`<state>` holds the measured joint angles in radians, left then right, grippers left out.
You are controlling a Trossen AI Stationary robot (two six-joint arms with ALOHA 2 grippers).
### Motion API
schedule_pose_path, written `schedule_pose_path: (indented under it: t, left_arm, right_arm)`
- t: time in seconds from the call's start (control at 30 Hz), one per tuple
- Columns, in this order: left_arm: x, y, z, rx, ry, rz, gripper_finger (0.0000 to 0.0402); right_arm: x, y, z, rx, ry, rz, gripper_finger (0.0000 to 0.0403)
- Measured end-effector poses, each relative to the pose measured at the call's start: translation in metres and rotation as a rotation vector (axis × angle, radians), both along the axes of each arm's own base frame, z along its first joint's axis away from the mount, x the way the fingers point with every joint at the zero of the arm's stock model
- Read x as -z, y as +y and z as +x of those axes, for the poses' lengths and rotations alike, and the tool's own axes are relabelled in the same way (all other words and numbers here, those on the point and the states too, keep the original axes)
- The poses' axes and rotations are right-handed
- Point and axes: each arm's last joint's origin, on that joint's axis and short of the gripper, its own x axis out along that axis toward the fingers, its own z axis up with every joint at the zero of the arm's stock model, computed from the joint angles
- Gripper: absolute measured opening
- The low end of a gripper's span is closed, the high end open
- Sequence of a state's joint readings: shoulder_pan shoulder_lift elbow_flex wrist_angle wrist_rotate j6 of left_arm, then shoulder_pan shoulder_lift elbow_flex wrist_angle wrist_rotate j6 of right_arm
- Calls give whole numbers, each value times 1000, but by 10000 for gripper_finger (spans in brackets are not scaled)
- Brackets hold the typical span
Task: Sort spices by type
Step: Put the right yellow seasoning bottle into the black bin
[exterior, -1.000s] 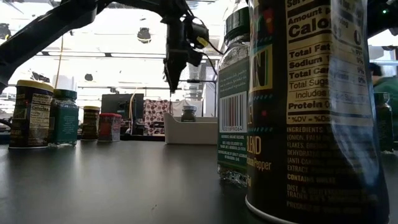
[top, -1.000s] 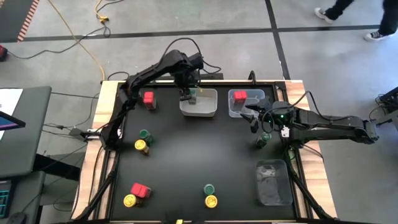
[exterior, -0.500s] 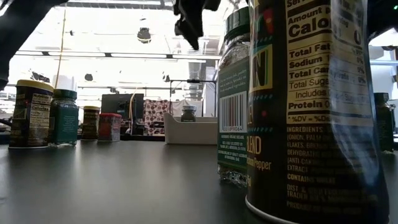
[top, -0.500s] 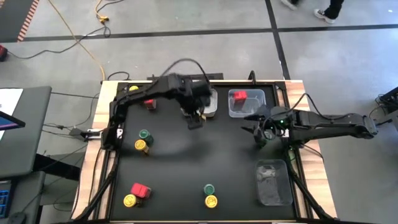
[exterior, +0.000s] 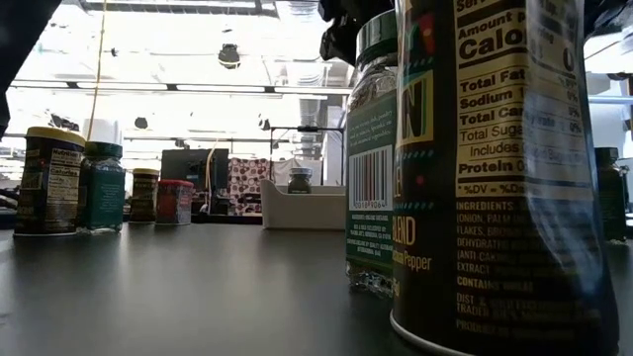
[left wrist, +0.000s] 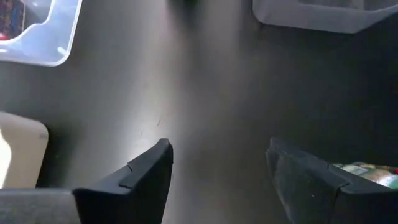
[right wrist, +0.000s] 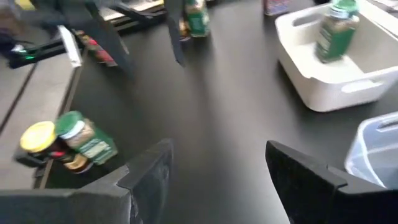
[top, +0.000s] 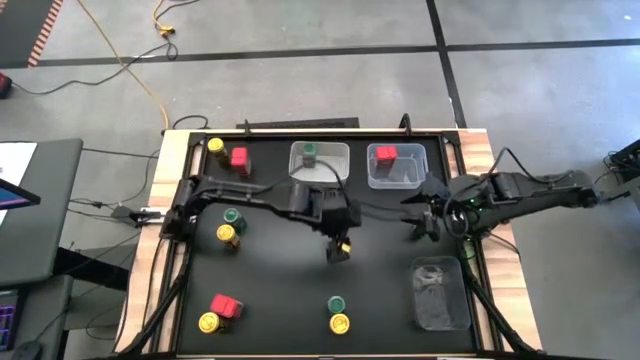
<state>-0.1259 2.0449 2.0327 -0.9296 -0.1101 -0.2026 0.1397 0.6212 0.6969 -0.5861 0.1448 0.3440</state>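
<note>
Green-lidded jar (top: 309,152) stands in the white bin (top: 320,176) at the far edge of the surface (top: 380,260); red box (top: 386,154) sits in the clear bin (top: 396,178) beside it. Other spices loose: a green and yellow pair (top: 338,314) near the front edge, more along the left edge. Left hand (top: 337,250) hangs mid-surface, fingers apart, empty. Right hand (top: 420,227) near the right edge, fingers parted, holding nothing.
</note>
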Motion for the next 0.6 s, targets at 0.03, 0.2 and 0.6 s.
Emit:
schedule_pose_path:
  t: [0.03,0.2,0.6]
  left_arm:
    - [4,-5,0,-7,0,18,250]
    - [23,-21,-2,-23,-11,66,250]
    - [45,-24,-88,-36,-224,6,250]
  right_arm:
    - [-2,2,0,-9,-5,6,285]
    - [-10,10,5,-36,-9,26,285]
    - [-26,45,73,-24,128,-14,285]
